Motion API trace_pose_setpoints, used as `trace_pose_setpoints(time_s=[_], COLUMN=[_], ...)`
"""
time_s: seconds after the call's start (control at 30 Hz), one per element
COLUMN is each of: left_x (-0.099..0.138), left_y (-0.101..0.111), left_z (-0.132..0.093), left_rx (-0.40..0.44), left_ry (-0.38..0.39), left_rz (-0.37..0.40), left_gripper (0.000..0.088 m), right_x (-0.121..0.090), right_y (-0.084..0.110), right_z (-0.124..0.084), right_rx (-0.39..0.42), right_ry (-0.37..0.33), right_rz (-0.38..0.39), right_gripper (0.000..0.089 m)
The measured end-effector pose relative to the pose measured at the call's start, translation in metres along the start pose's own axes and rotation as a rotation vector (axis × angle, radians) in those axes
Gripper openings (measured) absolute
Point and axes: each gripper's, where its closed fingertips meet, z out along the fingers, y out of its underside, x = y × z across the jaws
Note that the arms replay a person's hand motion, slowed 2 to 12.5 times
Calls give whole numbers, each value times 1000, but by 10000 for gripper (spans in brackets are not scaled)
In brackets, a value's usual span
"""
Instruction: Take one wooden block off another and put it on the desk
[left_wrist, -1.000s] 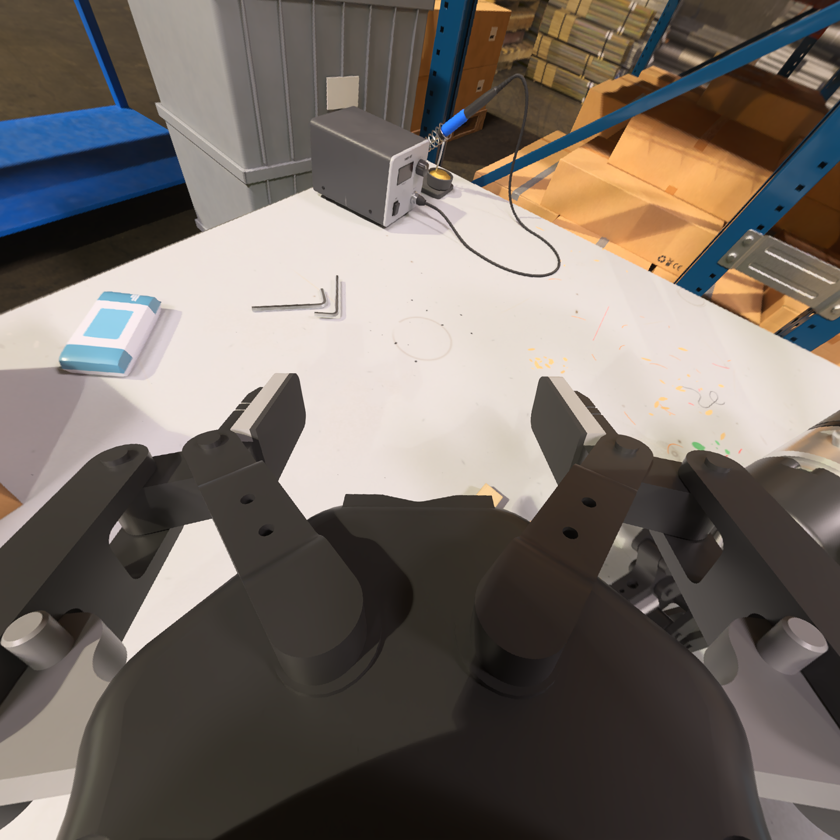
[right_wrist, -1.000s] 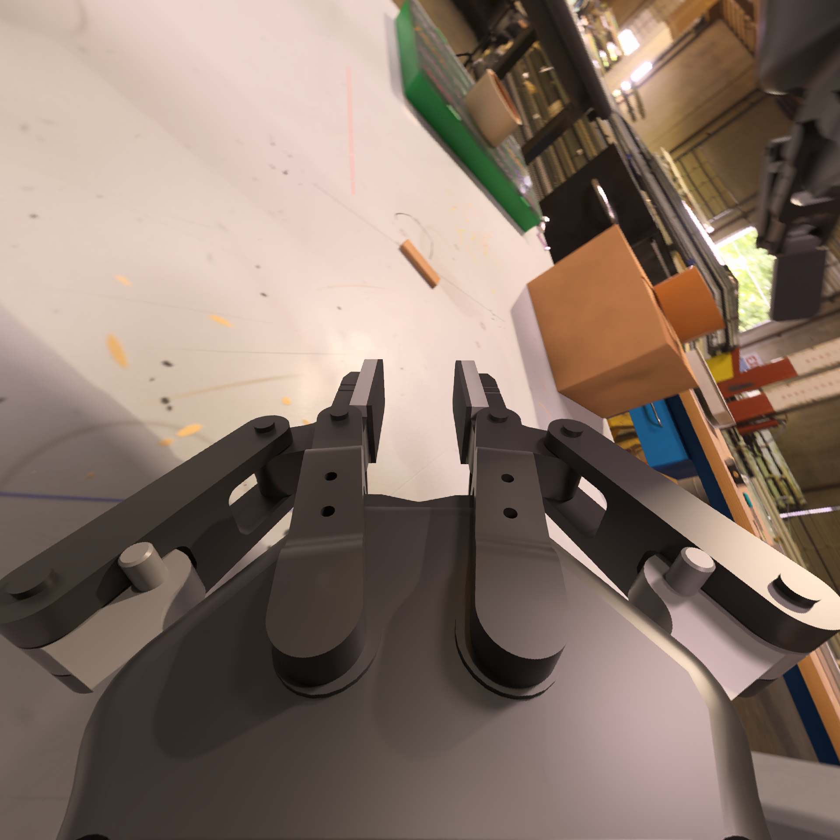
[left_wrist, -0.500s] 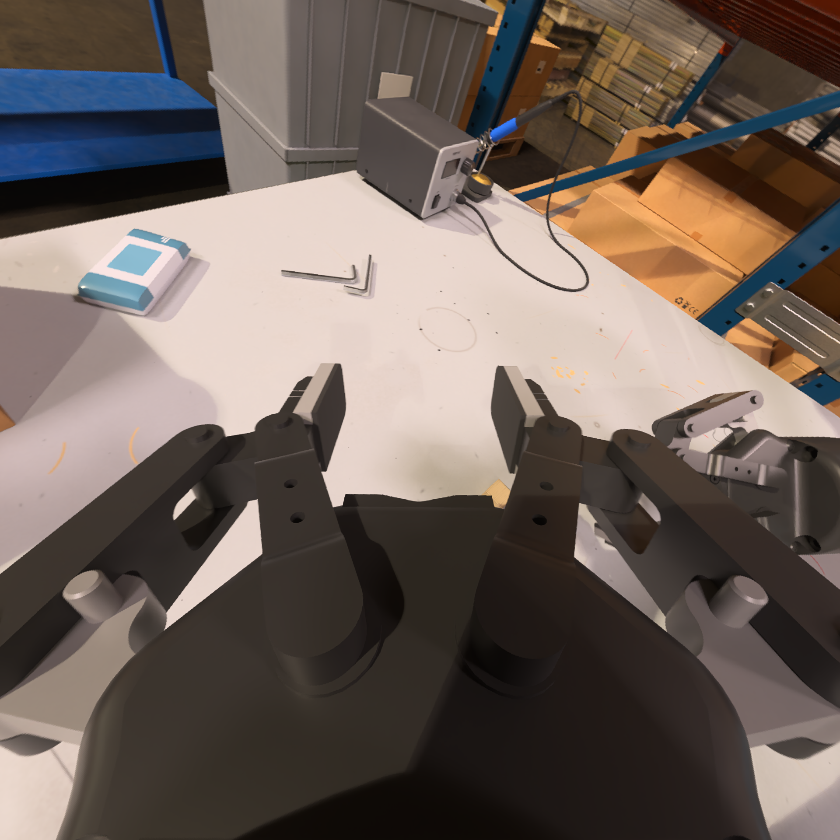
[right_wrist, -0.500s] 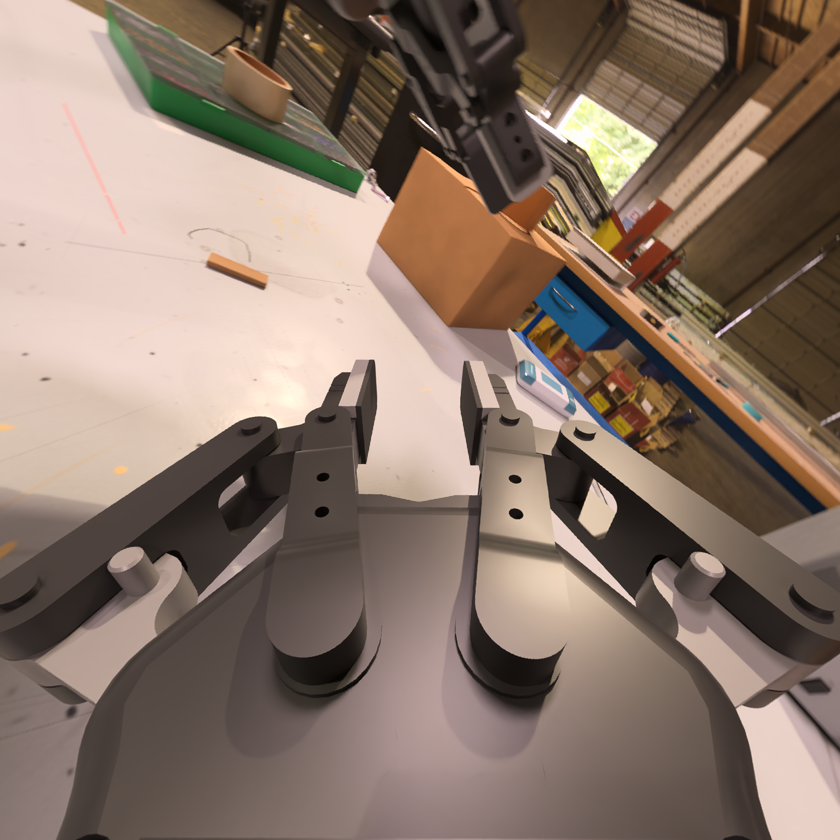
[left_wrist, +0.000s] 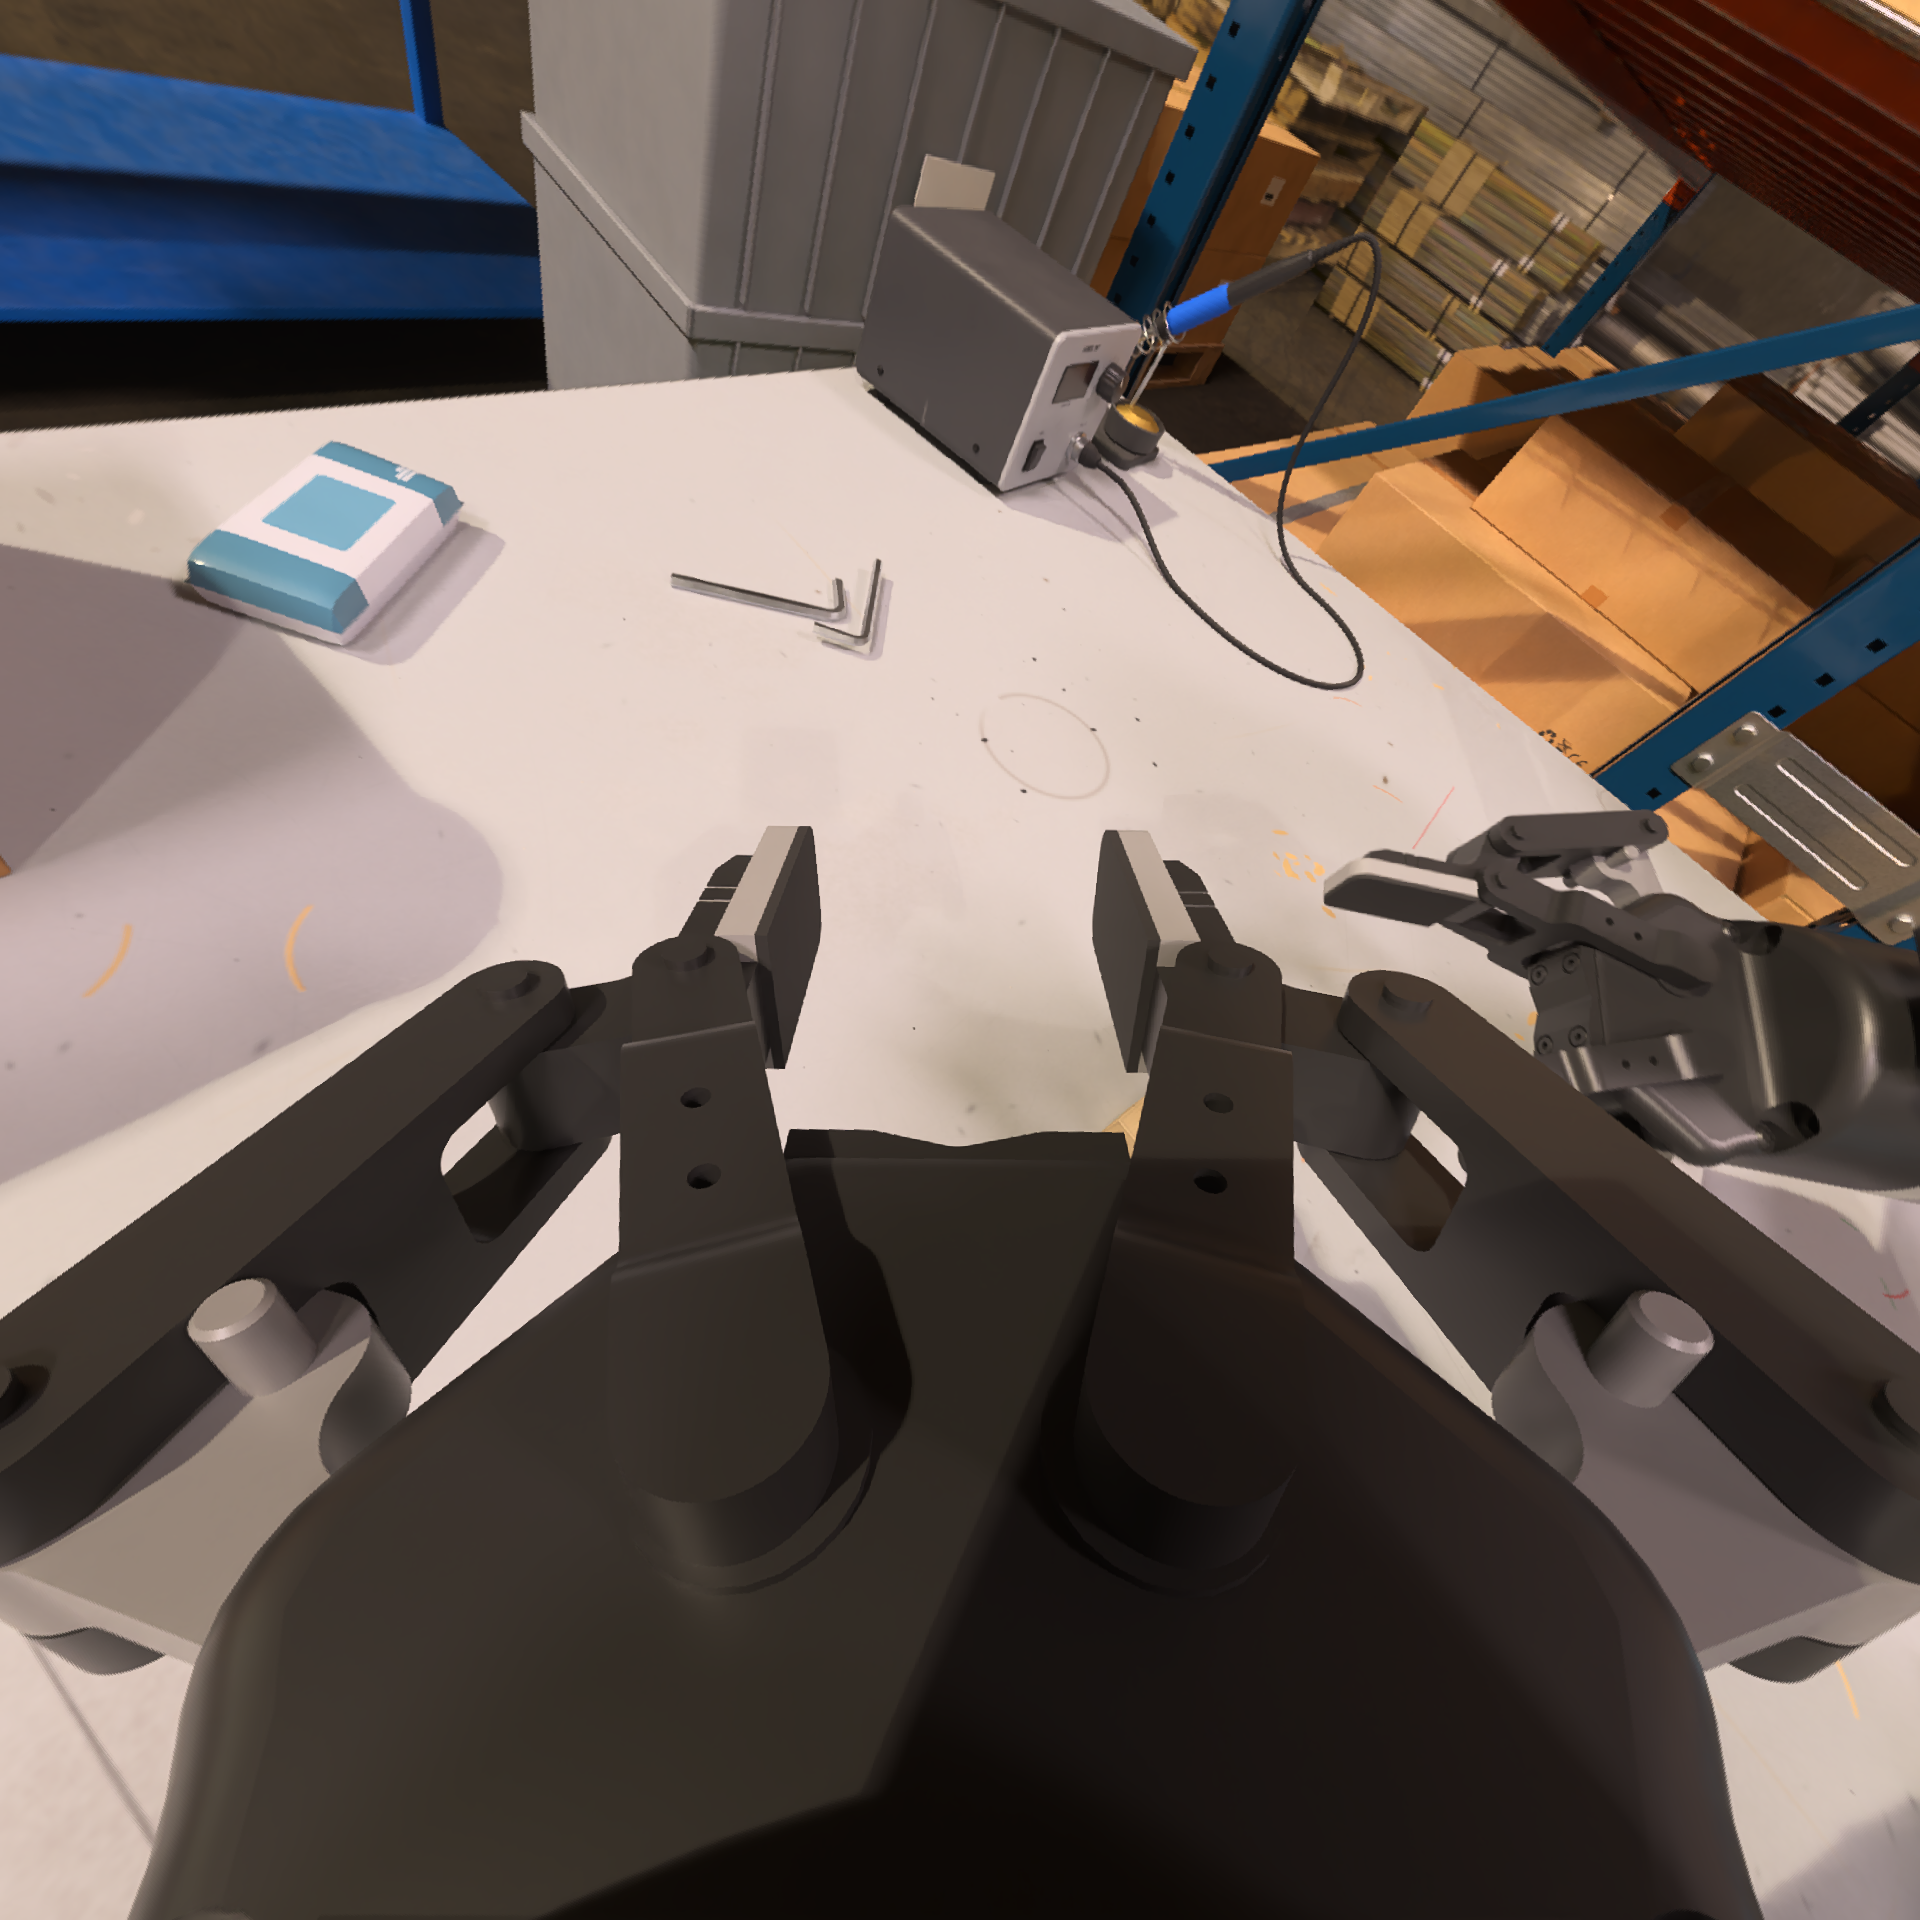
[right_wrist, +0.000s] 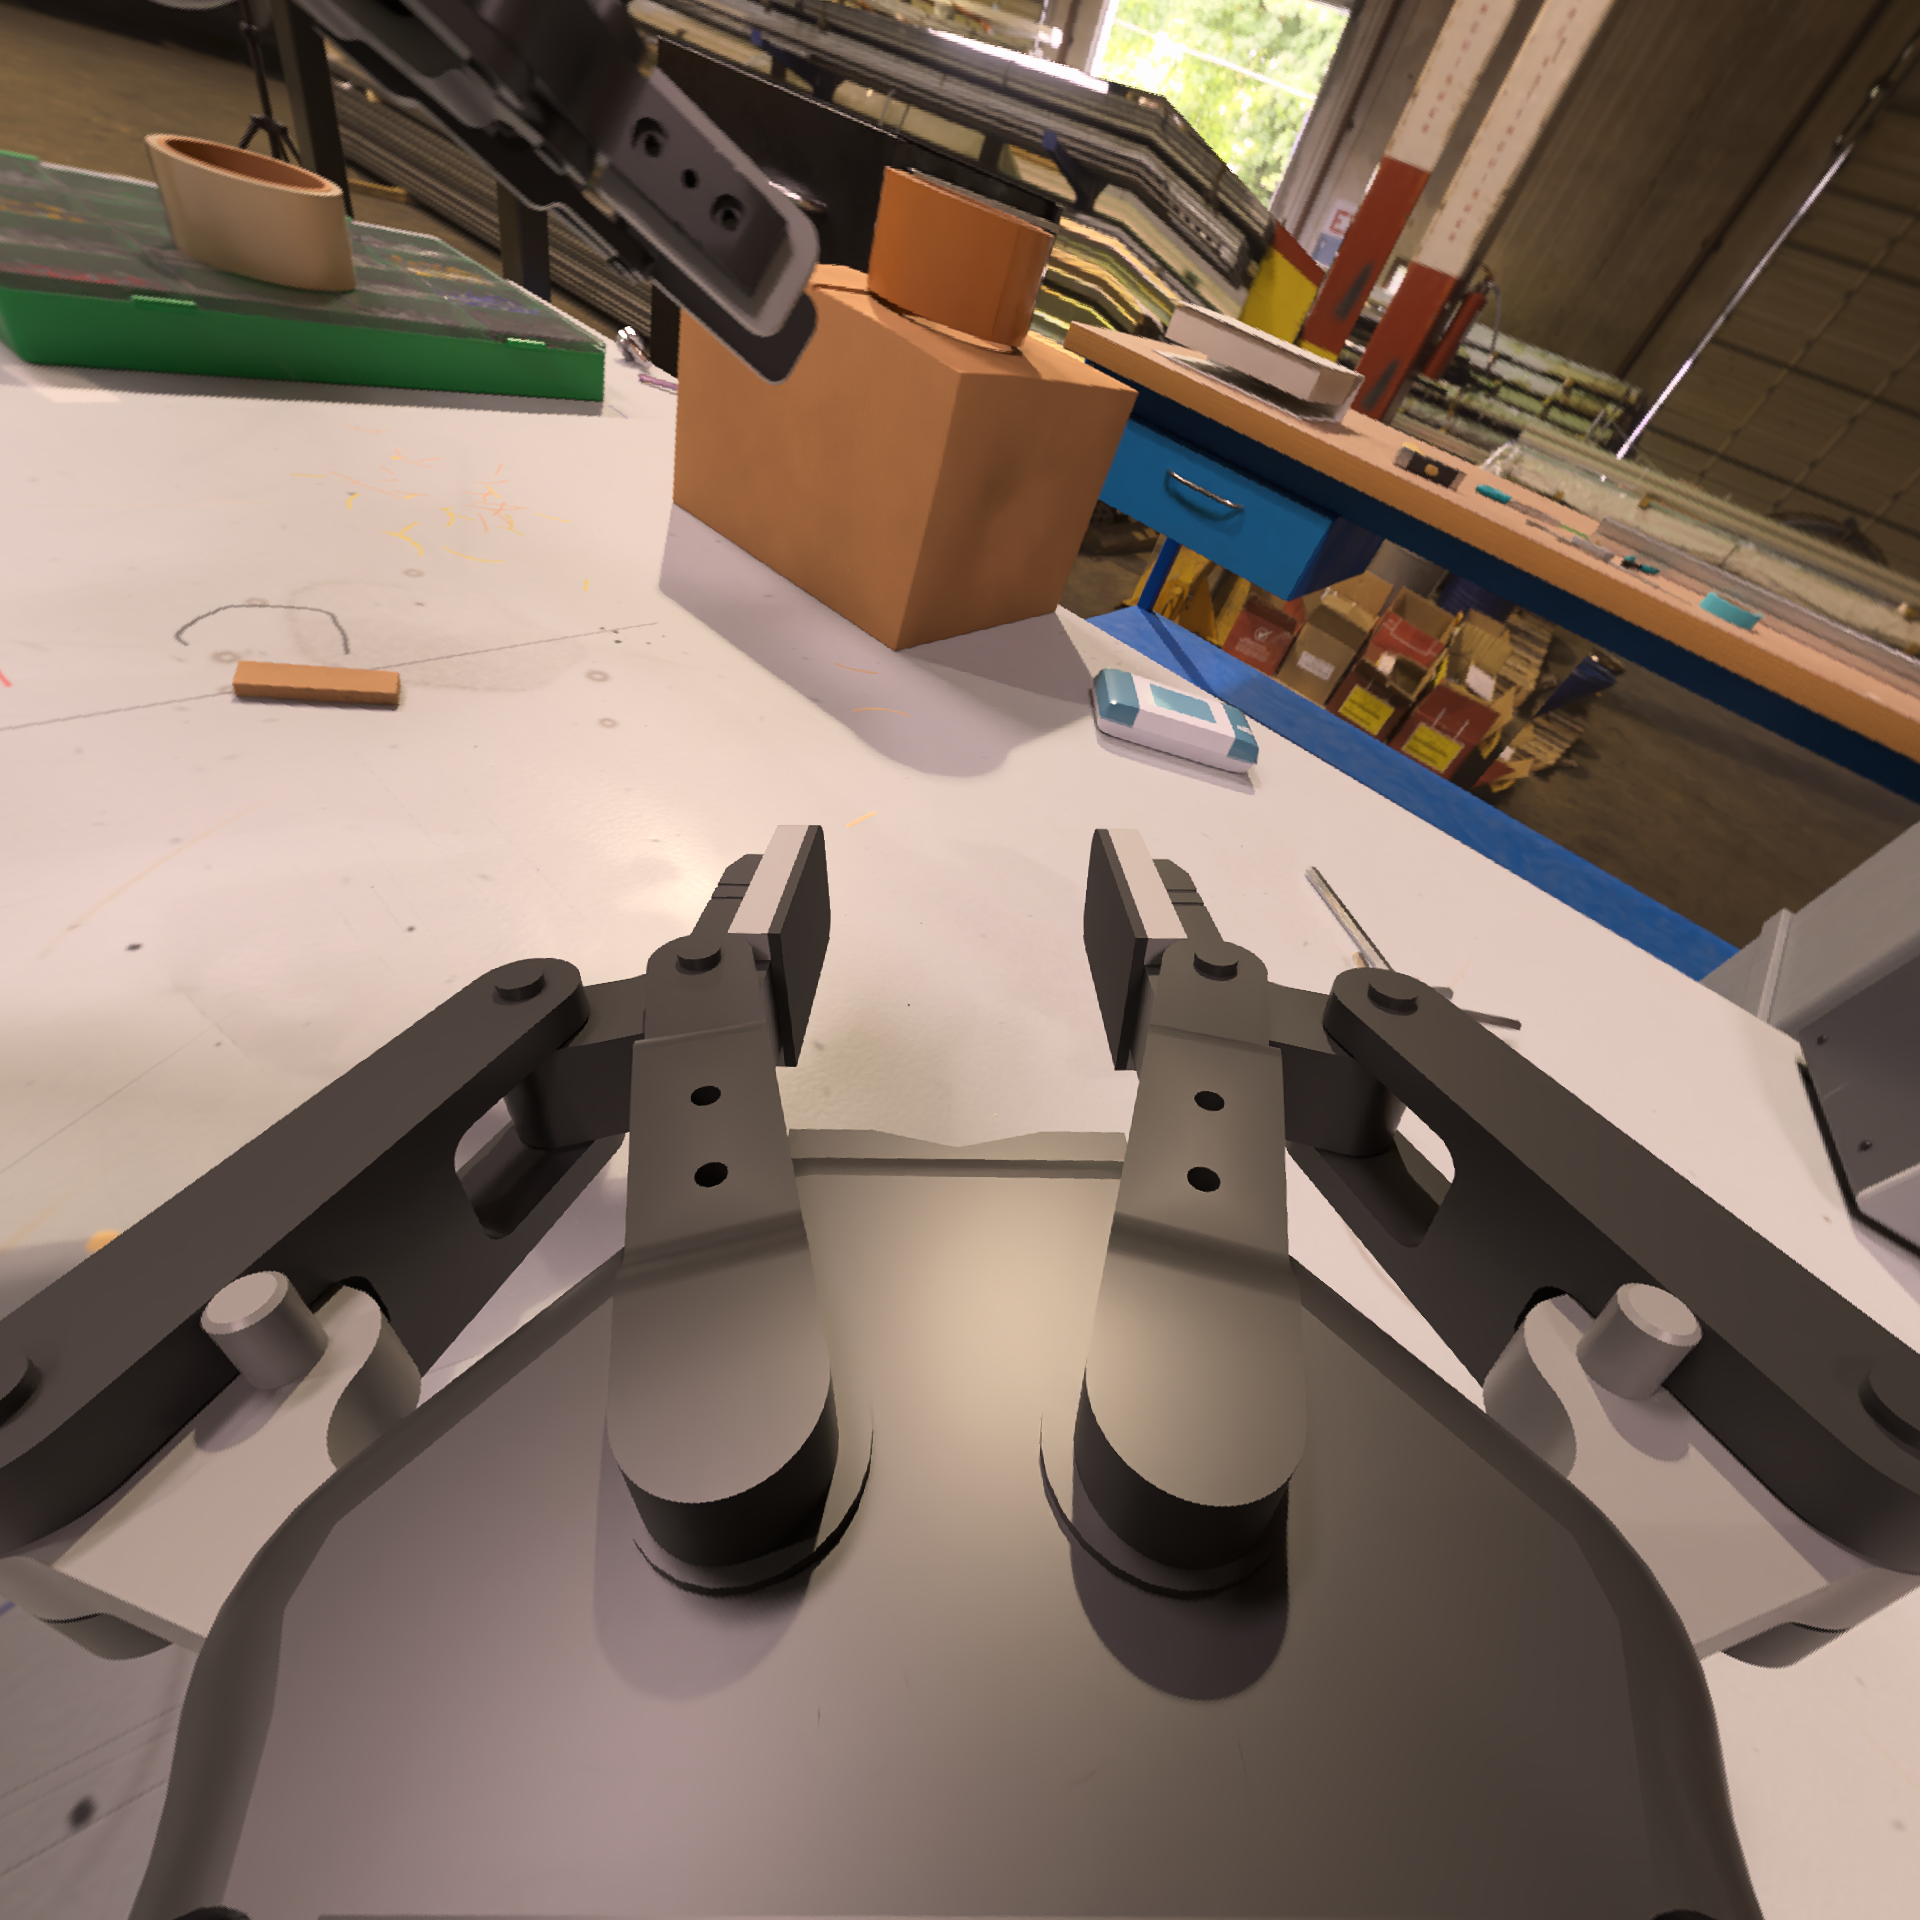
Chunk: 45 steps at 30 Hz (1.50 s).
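A thin wooden block (right_wrist: 315, 684) lies flat on the white desk (right_wrist: 468, 883), far left of my right gripper (right_wrist: 956, 925), which is open and empty above the desk. My left gripper (left_wrist: 956, 935) is open and empty, its jaws partly apart above bare desk (left_wrist: 623, 779). A tan wooden corner (left_wrist: 1127, 1124) peeks out behind its right finger; the rest is hidden. The right gripper also shows in the left wrist view (left_wrist: 1392, 899) at the right. The left gripper hangs at the top of the right wrist view (right_wrist: 717, 223).
A cardboard box (right_wrist: 883, 488) with an orange tape roll on it and a green case (right_wrist: 312, 353) with a tape roll (right_wrist: 249, 213) stand at the back. A blue-white pack (left_wrist: 322, 540), hex keys (left_wrist: 821, 608), and a soldering station (left_wrist: 987, 353) with its cable (left_wrist: 1247, 613) lie ahead of the left gripper.
The left gripper's jaws have narrowed and its view has swung so the right gripper entered at the right. The right wrist view has tilted up to level; its jaws have widened a little.
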Motion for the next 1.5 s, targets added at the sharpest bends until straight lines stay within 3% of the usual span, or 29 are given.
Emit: trace_pose_setpoints(time_s=[0.53, 0.97, 1.23, 1.5], left_x=[2, -15, -26, -23], left_y=[6, -4, -1, 8], left_z=[5, 8, 15, 23], left_rx=[-84, 0, 10, -27], left_ry=[42, 1, -3, 62], left_rz=[-21, -68, -117, -182], left_gripper=[557, 606, 627, 629], right_x=[35, 56, 74, 90], right_y=[0, 7, 8, 6], right_z=[9, 20, 28, 34], right_rx=[-55, -184, -200, -166], right_ry=[53, 27, 14, -13], right_rz=[211, 395, 484, 581], right_gripper=[448, 448, 445, 439])
